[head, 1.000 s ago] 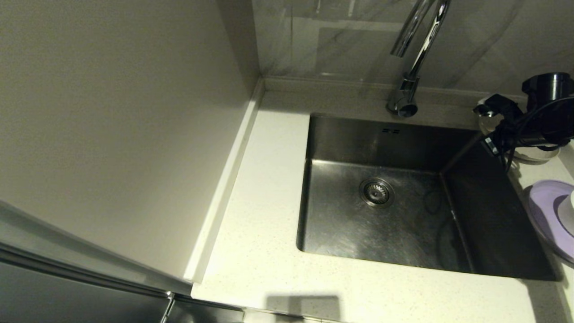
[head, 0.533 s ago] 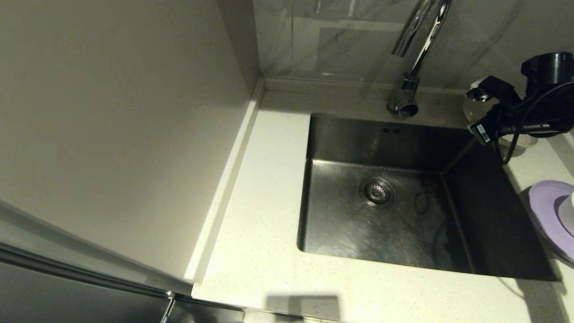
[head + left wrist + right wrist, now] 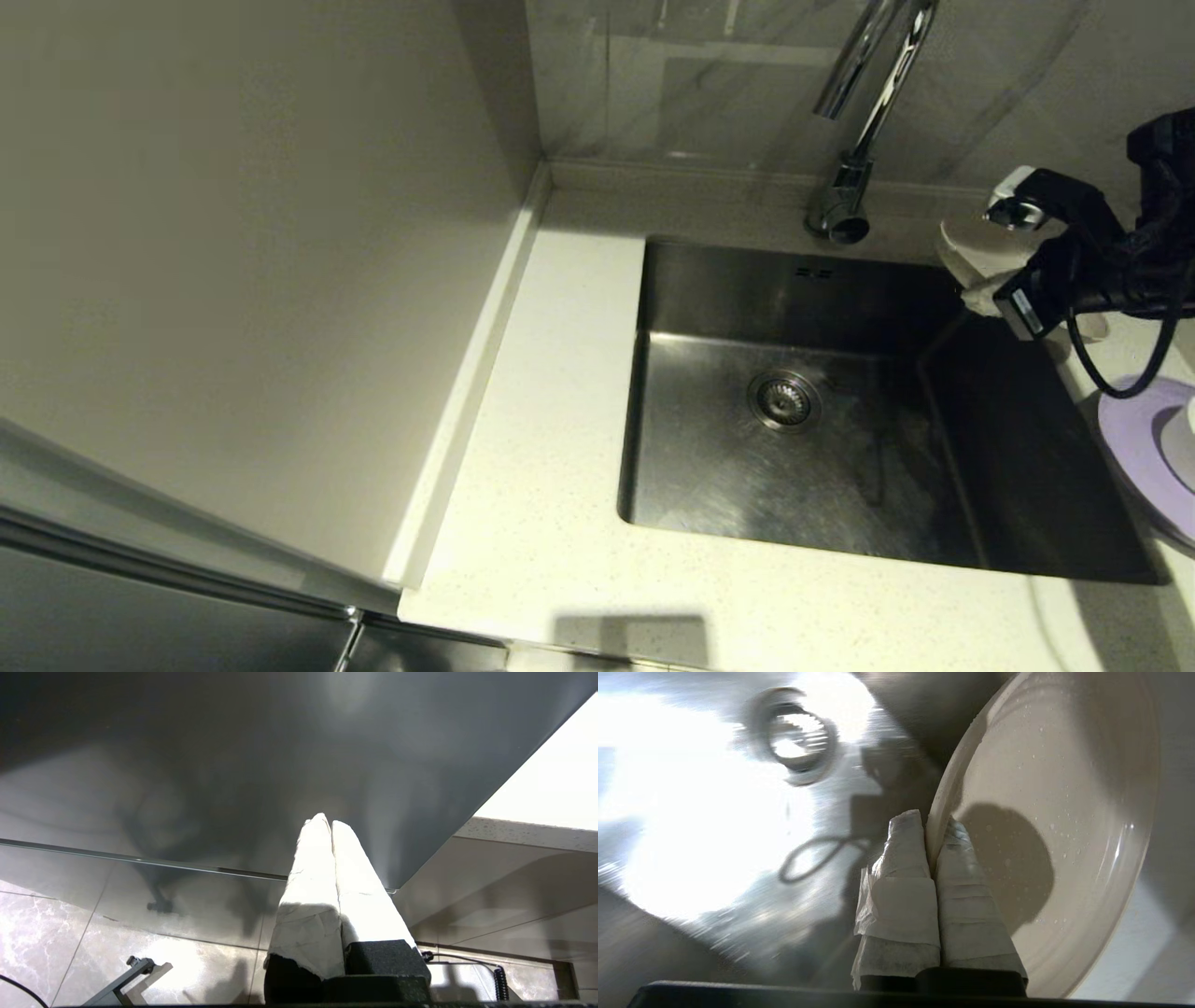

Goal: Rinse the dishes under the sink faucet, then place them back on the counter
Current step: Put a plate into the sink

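Observation:
The beige plate (image 3: 971, 250) hangs tilted over the back right corner of the sink (image 3: 728, 476). My right gripper (image 3: 978, 301) is shut on its rim. In the right wrist view the plate (image 3: 1045, 826) carries water droplets, and the gripper (image 3: 930, 821) pinches its edge to the right of the drain strainer (image 3: 801, 742). The lavender plate (image 3: 1134, 439) lies on the counter (image 3: 541, 448) right of the sink, with a white bowl (image 3: 1184, 431) partly in view on it. The chrome faucet (image 3: 864, 103) stands behind the sink. My left gripper (image 3: 327, 822) is shut on nothing, parked low beside the cabinet front.
A tall plain panel (image 3: 233, 280) bounds the counter on the left. Grey marbled tiles (image 3: 709, 84) rise behind the faucet. A black cable (image 3: 1111, 364) loops from the right arm over the sink's right rim.
My right gripper has lifted the beige plate off the counter behind the sink's right corner and carried it left, tilting it over the basin. The left arm has not moved.

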